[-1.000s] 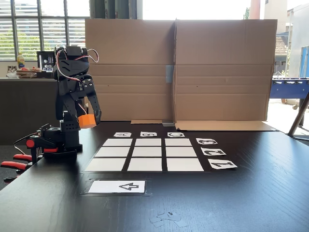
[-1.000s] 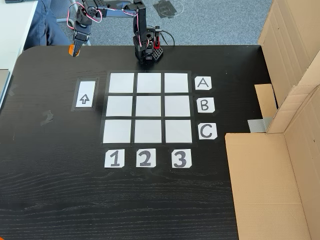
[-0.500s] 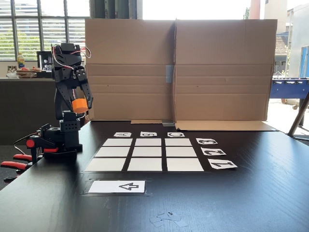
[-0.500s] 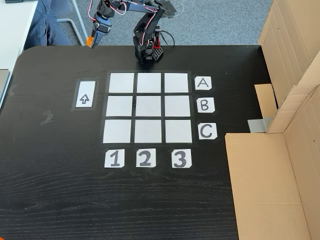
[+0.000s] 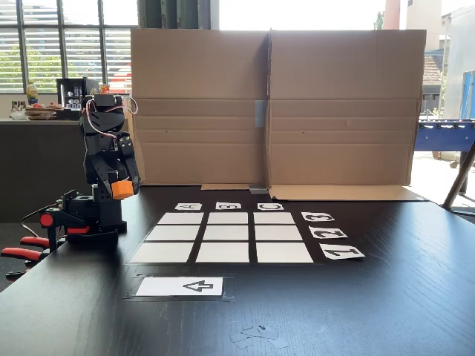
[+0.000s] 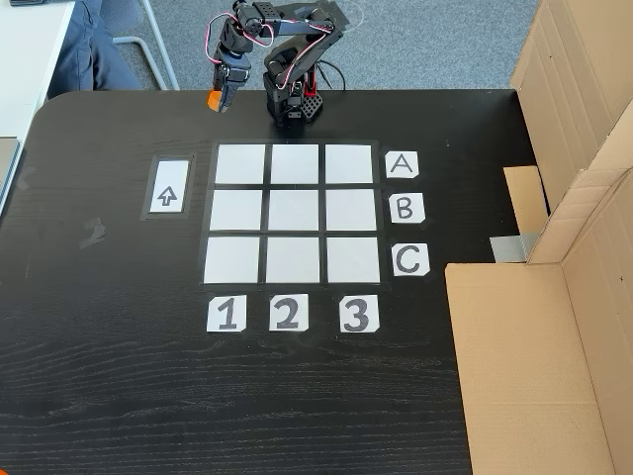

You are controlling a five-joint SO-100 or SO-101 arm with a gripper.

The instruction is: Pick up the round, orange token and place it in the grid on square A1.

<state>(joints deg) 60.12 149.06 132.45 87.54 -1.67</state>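
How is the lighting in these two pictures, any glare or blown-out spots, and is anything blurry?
In the low fixed view the window above the cardboard wall is blown out white and the robot arm reads as a dark backlit shape; the table carries a soft sheen. In the high fixed view light is even, with the grid and labels sharp.

Token point(image 6: 213, 99) mostly covered by the tool point(image 6: 218, 97) in a fixed view, worktop point(image 5: 386, 297) cut off at the lower edges, cardboard point(image 6: 554, 327) cropped at right, seated person point(image 6: 84, 49) cut by the top edge.
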